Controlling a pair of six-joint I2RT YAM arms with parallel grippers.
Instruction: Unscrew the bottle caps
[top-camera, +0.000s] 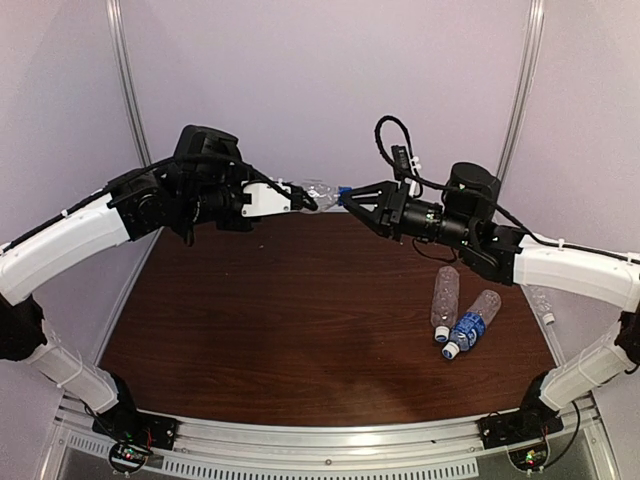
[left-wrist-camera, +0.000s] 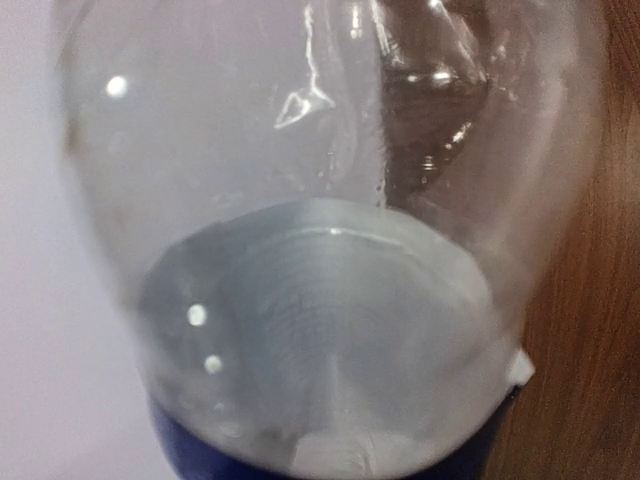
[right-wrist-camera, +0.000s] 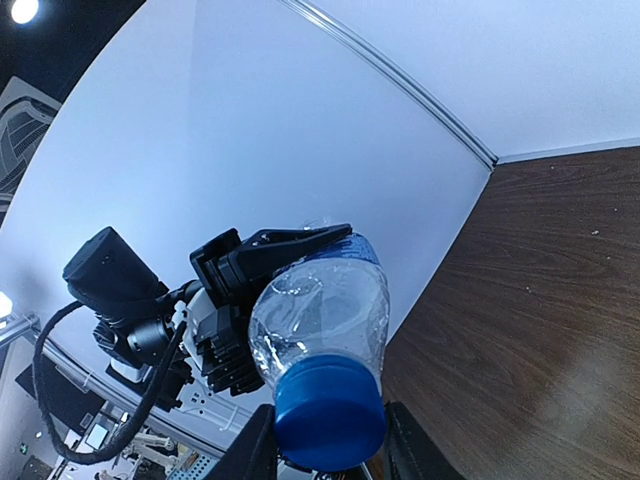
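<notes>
A clear crinkled bottle is held level in the air over the far edge of the table, between both arms. My left gripper is shut on its body; one black finger lies across the bottle in the right wrist view. The bottle fills the left wrist view and hides that gripper's fingers. Its dark blue cap points at my right gripper, whose two black fingers touch the cap on either side. From above the cap sits at my right gripper.
Two more bottles lie side by side at the right of the brown table: an unlabelled one and a blue-labelled one, both with pale caps toward the near side. Another clear bottle lies at the table's right edge.
</notes>
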